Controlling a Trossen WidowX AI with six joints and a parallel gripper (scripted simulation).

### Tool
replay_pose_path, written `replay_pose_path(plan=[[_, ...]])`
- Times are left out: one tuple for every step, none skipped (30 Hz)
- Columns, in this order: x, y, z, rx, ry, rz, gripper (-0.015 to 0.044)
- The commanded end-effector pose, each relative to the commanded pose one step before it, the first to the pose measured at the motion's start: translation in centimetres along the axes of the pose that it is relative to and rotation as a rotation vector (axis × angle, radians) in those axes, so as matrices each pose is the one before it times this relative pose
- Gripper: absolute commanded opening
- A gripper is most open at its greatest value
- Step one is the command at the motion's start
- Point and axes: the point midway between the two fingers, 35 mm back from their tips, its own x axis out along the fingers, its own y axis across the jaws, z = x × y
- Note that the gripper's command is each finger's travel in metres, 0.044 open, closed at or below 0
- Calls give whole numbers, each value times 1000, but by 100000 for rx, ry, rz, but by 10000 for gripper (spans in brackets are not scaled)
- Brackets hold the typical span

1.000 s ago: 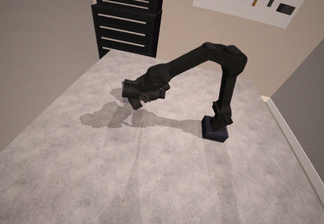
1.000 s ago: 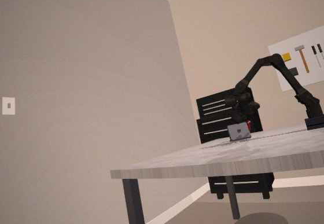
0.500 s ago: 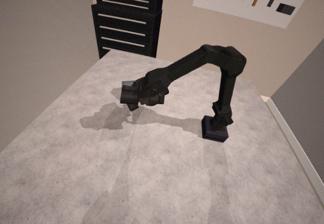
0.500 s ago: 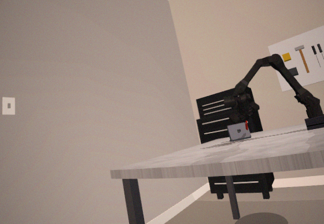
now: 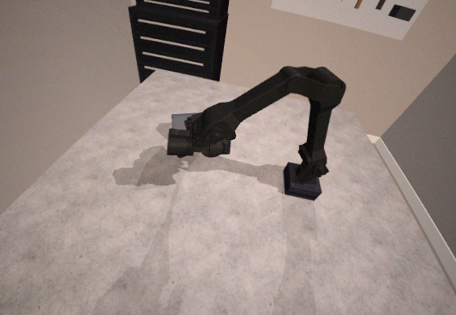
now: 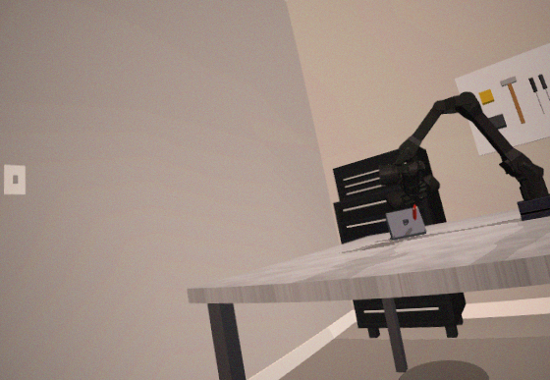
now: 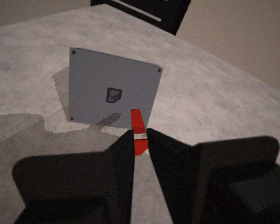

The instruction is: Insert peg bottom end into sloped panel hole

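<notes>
The claw (image 7: 141,145) is clamped on the red peg (image 7: 138,131), whose free end juts ahead of the fingertips. Straight ahead stands the sloped grey panel (image 7: 95,80), close to the peg's tip; it blocks any forward pass. The hole (image 7: 114,94) lies ahead and to the claw's left of the tip, off its line. Below the claw is the table (image 7: 210,105), with bare surface to the right of the panel. Beyond the panel, past the table's far edge, a black drawer cabinet (image 5: 179,19) stands, well apart.
</notes>
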Motion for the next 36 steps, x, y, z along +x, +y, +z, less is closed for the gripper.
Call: replay_pose_path(plan=[[-212, 306, -53, 2981, -1962, 364, 0], [-79, 86, -25, 819, -495, 173, 0], [-80, 86, -26, 820, -494, 179, 0], [-80, 86, -26, 822, -492, 184, 0], [-81, 85, -27, 823, -490, 190, 0], [-82, 85, -27, 825, -488, 196, 0], [-82, 85, -28, 826, -486, 201, 0], [-83, 84, -29, 828, -484, 207, 0], [-83, 84, -29, 829, -482, 213, 0], [-84, 84, -30, 831, -480, 218, 0], [-84, 83, -30, 832, -478, 224, 0], [-85, 83, -31, 834, -476, 229, 0], [-86, 82, -32, 835, -474, 235, 0], [12, 12, 5, 93, -51, 34, 0], [24, 23, 11, 189, -103, 69, 0], [35, 33, 15, 273, -150, 99, 0], [46, 44, 20, 359, -197, 129, 0], [57, 53, 24, 448, -246, 160, 0], [67, 61, 28, 529, -292, 187, 0], [72, 64, 29, 568, -314, 198, 0], [73, 63, 27, 574, -318, 198, 0], [73, 61, 26, 575, -319, 196, 0], [68, 54, 23, 539, -300, 181, 0], [67, 52, 21, 537, -299, 178, 0], [67, 49, 20, 536, -300, 176, 0], [20, 15, 10, 174, 4, 29, 0], [36, 26, 17, 311, 8, 51, 0], [54, 38, 25, 464, 11, 76, 0], [64, 44, 30, 544, 12, 90, 0], [75, 50, 35, 644, 13, 106, 0], [90, 60, 42, 766, 13, 127, 0], [105, 66, 49, 901, 13, 150, 0], [117, 73, 55, 997, 12, 168, 0], [97, 52, 40, 835, 8, 141, 0], [24, -1, 0, 23, -5, 3, 0], [47, -1, 2, 40, -9, 6, 0]])
